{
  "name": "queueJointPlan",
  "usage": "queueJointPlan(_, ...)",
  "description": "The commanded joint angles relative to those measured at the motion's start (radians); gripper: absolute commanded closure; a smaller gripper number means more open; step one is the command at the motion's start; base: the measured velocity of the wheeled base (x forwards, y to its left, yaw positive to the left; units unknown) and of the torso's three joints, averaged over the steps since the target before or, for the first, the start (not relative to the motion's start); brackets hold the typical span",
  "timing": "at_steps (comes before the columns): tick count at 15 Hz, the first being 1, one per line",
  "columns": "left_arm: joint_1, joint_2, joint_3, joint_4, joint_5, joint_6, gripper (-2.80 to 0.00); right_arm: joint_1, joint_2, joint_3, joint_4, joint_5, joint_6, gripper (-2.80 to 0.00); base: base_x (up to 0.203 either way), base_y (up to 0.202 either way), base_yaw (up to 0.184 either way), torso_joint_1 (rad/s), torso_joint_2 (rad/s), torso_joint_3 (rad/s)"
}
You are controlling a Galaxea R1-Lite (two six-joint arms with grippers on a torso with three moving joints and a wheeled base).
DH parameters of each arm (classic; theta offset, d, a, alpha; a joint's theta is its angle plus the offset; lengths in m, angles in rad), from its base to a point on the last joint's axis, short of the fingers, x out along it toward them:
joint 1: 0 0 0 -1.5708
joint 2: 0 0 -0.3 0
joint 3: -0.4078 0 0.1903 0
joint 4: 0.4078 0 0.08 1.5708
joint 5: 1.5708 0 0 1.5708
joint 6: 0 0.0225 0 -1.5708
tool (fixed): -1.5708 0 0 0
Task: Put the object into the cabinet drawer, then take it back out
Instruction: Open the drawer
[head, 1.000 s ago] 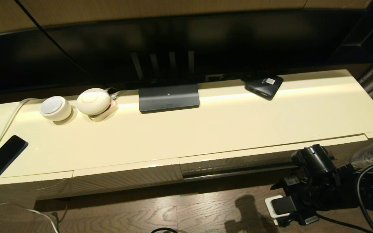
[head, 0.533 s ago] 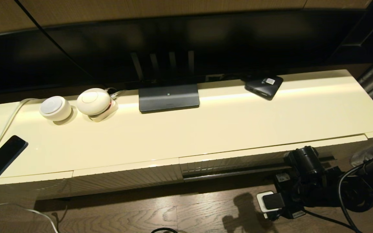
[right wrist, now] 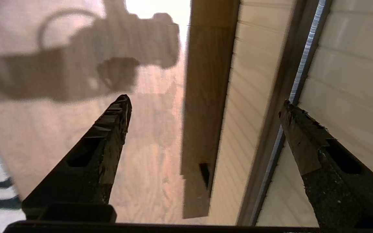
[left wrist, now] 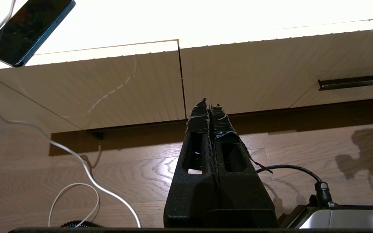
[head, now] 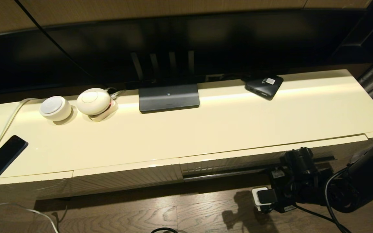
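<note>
Facing me, the cabinet drawer [head: 238, 158] sits pushed in under the cream counter [head: 206, 129], its ribbed front flush with the narrower panels, the dark strip [right wrist: 282, 106] running along its lower edge. I cannot see the umbrella in any view. My right pincer [right wrist: 206, 106] hangs low just in front of the drawer's right half, above the wooden floor [head: 173, 213]; its fingers stand wide apart and hold nothing, one fingertip [right wrist: 290, 111] lying over the dark strip, though I cannot tell whether it touches. My left pincer [left wrist: 209, 105] is pressed closed and empty, pointing at the panels further left. A small black box [head: 264, 85] rests on the counter's far edge.
</note>
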Motion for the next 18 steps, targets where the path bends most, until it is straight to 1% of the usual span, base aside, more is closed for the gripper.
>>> queueJointPlan(1,0.000,0.001,0.003,-0.001,0.000,-0.001,0.00,-0.002,0.028,-0.010,-0.018,-0.002,-0.008,-2.80,0.000,0.000,0.000,0.000,0.00,0.000)
queueJointPlan(3,0.000,0.001,0.003,-0.001,0.000,-0.001,0.00,-0.003,0.054,-0.023,-0.068,-0.004,-0.008,-2.80,0.000,0.000,0.000,0.000,0.00,0.000)
queueJointPlan(7,0.000,0.001,0.003,-0.001,0.000,-0.001,0.00,-0.005,0.100,-0.037,-0.118,-0.004,-0.008,-2.80,0.000,0.000,0.000,0.000,0.00,0.000)
queueJointPlan(18,0.000,0.001,0.003,-0.001,0.000,-0.001,0.00,-0.017,0.120,-0.047,-0.120,-0.005,-0.007,-2.80,0.000,0.000,0.000,0.000,0.00,0.000)
